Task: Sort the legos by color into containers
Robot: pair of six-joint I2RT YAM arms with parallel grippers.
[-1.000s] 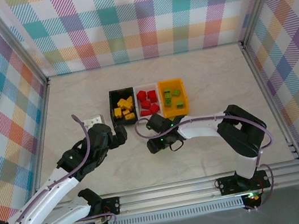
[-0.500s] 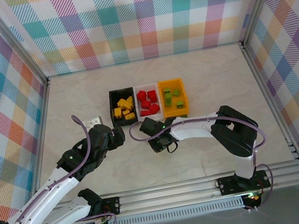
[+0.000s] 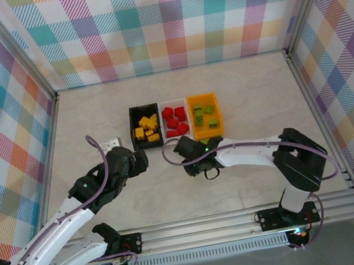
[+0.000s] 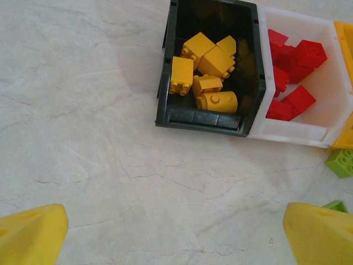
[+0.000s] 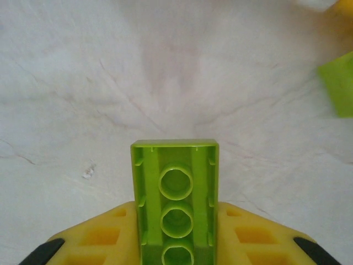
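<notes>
Seen from the top external camera, the right gripper [image 3: 184, 152] hung just near of the three bins and close to the left gripper [image 3: 139, 159]. I judged that a swing toward the orange-yellow plastic bin [image 3: 218, 113] could brush that neighbour or clip a rim. The black plastic bin [image 3: 131, 123] held yellow bricks [image 3: 142, 121], the white plastic bin [image 3: 173, 103] held red bricks [image 3: 168, 113], and the orange-yellow one held green bricks [image 3: 208, 109]. The three bins stood wall to wall in a row on the pale marbled tabletop [image 3: 258, 91].

In the left wrist view, the left gripper's yellow fingers [image 4: 30, 234] stood wide apart over bare table, holding nothing. A loose lime green studded brick [image 4: 343, 162] lay just near of the orange-yellow bin's corner, where a passing arm could knock it away. The sorted bricks were glossy, hard-edged blocks, and one yellow piece was rounded like a barrel. The bin walls looked thin and smooth.

In the right wrist view, the right gripper was clamped on a lime green hollow brick [image 5: 175, 182], its underside facing the camera and showing round tubes. It was pinched at its near end, and much of it jutted past the pads [image 5: 105, 237]. Slick plastic gripped that way could pivot or slip. If released off-centre, it might bounce off a rim or land among the red bricks. Whether it was clear of the table I could not tell.
</notes>
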